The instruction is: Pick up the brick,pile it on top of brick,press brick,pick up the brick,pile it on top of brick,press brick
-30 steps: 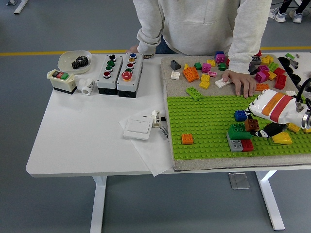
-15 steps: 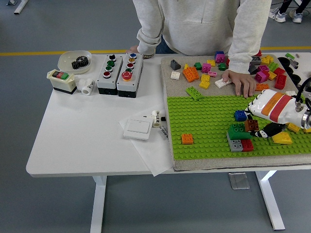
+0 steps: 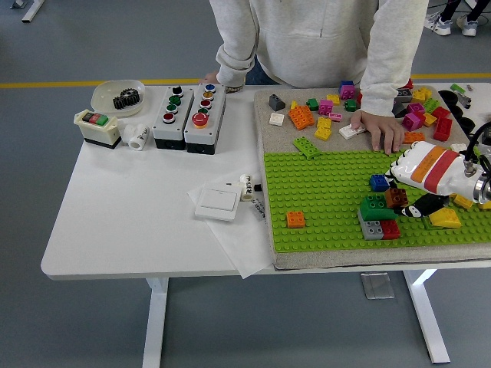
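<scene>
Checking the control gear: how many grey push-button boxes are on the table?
2: both at the far left side, side by side, one left of the other. None seems hidden.

White table (image 3: 130, 222): beige mat (image 3: 265, 115), button boxes (image 3: 189, 116), paper (image 3: 238, 245).

The right robot hand (image 3: 410, 201) reaches in from the right, fingers curled.

Right hand (image 3: 418, 201) fingers mostly hidden; arm cut off right.
</scene>
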Motion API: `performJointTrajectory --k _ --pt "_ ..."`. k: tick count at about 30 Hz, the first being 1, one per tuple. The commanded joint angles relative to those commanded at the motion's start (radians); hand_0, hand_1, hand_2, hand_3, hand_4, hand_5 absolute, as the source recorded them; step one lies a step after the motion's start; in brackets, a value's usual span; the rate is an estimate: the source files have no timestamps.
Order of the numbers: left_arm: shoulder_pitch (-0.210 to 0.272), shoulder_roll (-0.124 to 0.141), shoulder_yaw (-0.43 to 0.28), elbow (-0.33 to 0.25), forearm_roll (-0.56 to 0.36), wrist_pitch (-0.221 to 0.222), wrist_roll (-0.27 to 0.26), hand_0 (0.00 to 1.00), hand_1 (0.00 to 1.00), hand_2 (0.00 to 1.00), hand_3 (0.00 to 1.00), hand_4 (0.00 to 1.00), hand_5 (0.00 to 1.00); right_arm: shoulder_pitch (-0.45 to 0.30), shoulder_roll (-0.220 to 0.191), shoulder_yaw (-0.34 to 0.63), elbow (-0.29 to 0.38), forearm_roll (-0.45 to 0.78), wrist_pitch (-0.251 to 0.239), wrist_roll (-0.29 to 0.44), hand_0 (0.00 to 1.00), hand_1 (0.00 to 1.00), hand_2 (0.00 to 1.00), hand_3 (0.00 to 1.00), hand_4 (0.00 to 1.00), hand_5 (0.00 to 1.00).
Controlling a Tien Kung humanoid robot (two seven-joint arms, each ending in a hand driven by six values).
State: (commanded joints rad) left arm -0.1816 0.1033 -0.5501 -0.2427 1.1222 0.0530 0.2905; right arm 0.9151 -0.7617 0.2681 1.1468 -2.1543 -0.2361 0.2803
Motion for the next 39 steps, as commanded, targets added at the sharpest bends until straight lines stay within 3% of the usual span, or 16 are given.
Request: performJointTrajectory --k 36,39 --pt "-0.001 0.001 0.001 -0.001 -0.001 -0.002 0.002 0.755 0.734 0.732 0.597 0.663 0.589 0.000 -0.003 0.004 0.013 -0.003 0.018 -0.001 0.293 0.463 0.576 0.531 0.850 0.410" --pt "-0.001 0.001 0.000 -0.001 0.000 -0.003 0.003 0.755 0.734 0.731 0.596 0.663 0.589 -0.001 0.000 0.006 0.011 -0.005 0.022 0.000 0.292 0.469 0.592 0.558 0.889 0.415"
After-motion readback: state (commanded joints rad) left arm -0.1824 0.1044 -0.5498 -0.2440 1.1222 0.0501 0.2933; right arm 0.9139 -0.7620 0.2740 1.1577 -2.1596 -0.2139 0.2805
